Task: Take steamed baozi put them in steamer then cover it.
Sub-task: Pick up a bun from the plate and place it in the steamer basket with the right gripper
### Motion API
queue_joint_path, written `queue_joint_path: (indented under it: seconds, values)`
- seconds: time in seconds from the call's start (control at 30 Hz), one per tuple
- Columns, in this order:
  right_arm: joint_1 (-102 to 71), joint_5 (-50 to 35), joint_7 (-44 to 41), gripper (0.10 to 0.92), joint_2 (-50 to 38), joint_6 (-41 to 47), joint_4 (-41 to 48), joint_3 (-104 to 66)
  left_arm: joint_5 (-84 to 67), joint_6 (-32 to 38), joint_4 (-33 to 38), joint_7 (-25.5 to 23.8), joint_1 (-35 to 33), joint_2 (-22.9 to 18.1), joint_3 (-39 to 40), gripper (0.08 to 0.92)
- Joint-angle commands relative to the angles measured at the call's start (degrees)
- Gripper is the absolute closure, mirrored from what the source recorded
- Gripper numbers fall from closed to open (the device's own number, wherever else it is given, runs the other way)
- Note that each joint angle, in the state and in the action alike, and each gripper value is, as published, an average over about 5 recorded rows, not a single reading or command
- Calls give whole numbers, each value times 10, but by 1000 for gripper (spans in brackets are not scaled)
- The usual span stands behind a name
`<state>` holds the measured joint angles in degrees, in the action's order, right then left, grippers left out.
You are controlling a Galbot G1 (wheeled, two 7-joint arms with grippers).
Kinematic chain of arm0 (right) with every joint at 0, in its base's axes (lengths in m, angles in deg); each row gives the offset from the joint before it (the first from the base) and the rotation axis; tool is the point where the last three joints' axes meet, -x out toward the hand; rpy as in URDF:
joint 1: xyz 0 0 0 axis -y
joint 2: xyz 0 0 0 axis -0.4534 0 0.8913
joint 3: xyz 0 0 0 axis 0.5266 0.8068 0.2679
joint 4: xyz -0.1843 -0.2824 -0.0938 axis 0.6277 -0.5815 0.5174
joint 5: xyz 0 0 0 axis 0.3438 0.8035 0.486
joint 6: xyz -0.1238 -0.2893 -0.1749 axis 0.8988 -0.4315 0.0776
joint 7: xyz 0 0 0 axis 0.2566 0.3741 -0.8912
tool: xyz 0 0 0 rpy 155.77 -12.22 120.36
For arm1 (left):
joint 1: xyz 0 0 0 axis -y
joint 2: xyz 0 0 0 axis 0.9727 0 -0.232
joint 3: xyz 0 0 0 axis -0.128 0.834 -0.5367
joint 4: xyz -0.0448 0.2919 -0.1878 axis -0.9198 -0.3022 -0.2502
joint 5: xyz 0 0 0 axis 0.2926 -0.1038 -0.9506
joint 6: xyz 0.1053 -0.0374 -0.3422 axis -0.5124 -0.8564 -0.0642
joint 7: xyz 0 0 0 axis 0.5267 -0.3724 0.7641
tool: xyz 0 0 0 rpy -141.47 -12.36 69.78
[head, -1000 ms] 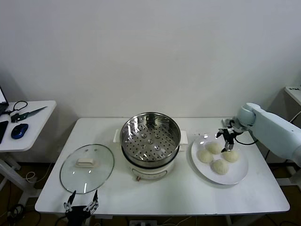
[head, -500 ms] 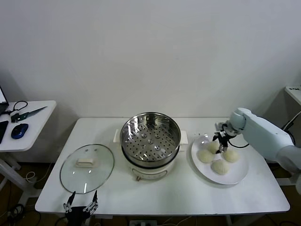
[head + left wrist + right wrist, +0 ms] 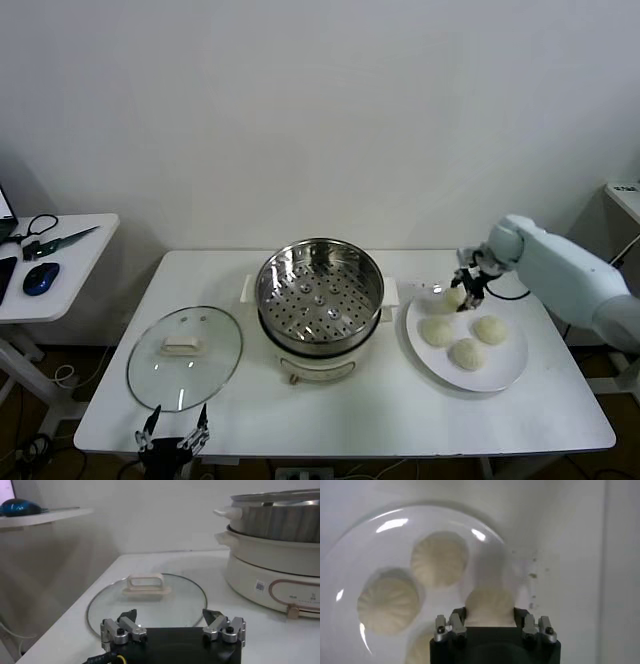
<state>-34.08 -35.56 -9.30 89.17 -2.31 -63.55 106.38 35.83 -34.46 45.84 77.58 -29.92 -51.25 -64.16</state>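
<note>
- White wall behind, and a white desk [image 3: 340, 420] in front of it carrying everything
- steamer [image 3: 320, 305] stands in the middle of the desk, a shiny metal pot on a cream base, its perforated tray bare and uncovered
- cover [image 3: 185, 356], clear glass with a cream handle, lies flat on the desk to the left of the steamer, just beside its base; the left wrist view shows it [image 3: 147, 600] lying close in front of that arm's fingers
- plate [image 3: 505, 375], white and round, sits to the right of the steamer
- three buns [image 3: 466, 340] rest on the plate, close together
- fourth bun [image 3: 455, 296] is raised above the far left edge of the plate, clamped in the right gripper [image 3: 468, 291]; the right wrist view shows that bun [image 3: 489, 606] pinched between the two fingers, with the plate and the other buns below it
- right arm [image 3: 570, 275] reaches in from the right side over the back of the plate
- left gripper [image 3: 173, 436] waits at the near edge of the desk, just in front of the cover, its fingers spread wide with nothing between them
- small side table [image 3: 60, 262] stands to the left, apart from the desk, with a blue mouse [image 3: 40, 278] on it
</note>
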Motion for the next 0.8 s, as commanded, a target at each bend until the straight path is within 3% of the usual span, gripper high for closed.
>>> queue_joint_path:
  seconds: [0.03,0.23,0.4,0.63,0.8]
  values:
    - [242,-71,-8,389,-8,-59,-105,183,0,0,2,0,0,0,1,177]
    - [374,-117,19,389,43,-173,-257,243,2,0,2,0,-1,0,2,177]
    - [338,-60,64,389,88,-270,-348,224,2,0,2,0,0,0,0,177]
    - [221,105,95,389,149,-342,-261,173,0,0,3,0,4,2,-3,177]
    - [160,157,106,389,197,-369,-158,151,-3,-1,1,0,8,4,-7,177]
